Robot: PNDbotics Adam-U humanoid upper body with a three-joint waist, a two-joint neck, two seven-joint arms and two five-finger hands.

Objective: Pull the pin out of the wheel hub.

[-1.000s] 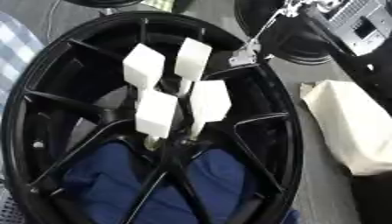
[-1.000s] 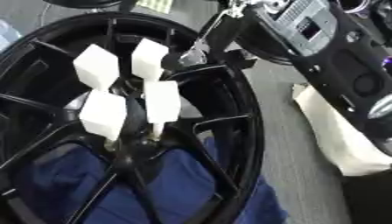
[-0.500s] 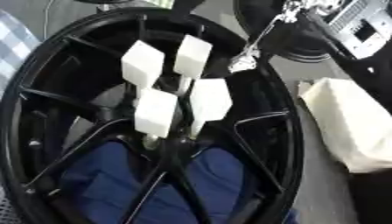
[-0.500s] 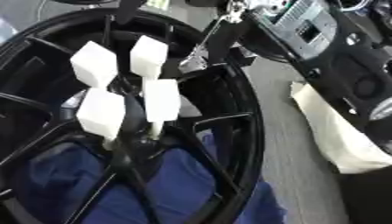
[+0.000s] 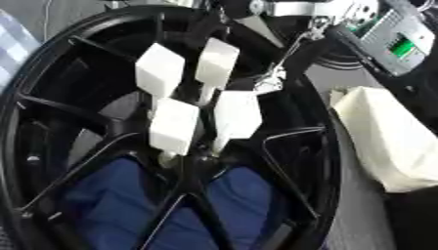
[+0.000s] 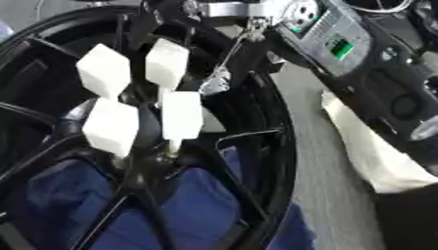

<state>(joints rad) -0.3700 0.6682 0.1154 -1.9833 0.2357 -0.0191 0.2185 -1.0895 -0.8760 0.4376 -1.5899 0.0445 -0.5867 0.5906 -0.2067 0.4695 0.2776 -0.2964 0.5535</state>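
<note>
A large black wheel [image 5: 51, 122] with thin spokes fills most of both views, lying on a grey surface [image 6: 329, 195] with a blue cloth [image 5: 120, 210] showing through the gaps between its lower spokes. Four white block-headed pins [image 5: 174, 125] stand in a cluster at the hub, where the spokes meet: two toward the far side, two nearer, each block sitting on a thin pale stem that goes down into the hub. The far right pin [image 5: 215, 62] of the cluster is the one closest to the robot's arm. The right arm comes in from the upper right corner, black with a silver-grey housing that carries a small green panel [image 6: 340, 48]. The right hand [image 6: 224, 10] shows at the top edge over the far rim of the wheel, and a thin silver part [image 6: 215, 83] hangs from it down to just beside the far right pin; whether it touches that pin cannot be told. Whether the fingers are curled or straight cannot be told either. A cream-coloured cloth bag [image 5: 389, 141] lies on the surface just outside the wheel's right rim. The left hand shows in neither view.
</note>
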